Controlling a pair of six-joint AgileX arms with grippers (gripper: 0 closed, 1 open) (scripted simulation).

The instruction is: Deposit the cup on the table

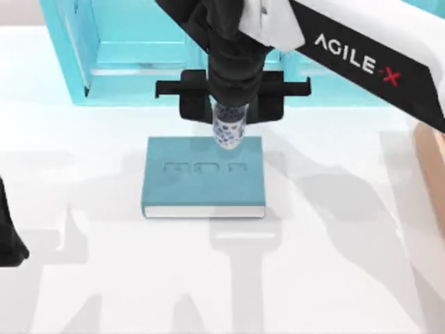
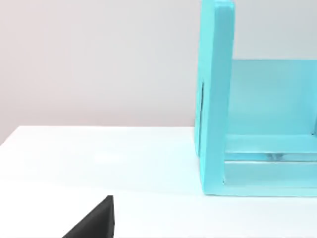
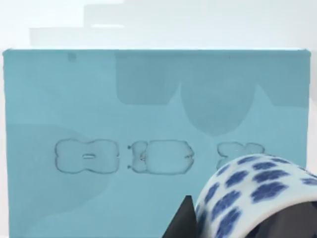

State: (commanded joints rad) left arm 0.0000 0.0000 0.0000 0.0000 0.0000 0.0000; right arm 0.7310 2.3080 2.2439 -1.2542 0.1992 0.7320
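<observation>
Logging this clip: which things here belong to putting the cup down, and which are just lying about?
In the job:
- small white cup with blue floral pattern, held above the book
- right gripper holding it
- glossy white table

Lying about:
- teal hardcover book
- light-blue cabinet
- left arm, parked at the table's left edge

White letters reading "AGILE·X", with a red X, stand on the black right arm at the upper right of the top view. The teal book carries an embossed mark on its cover, too faint to read.
</observation>
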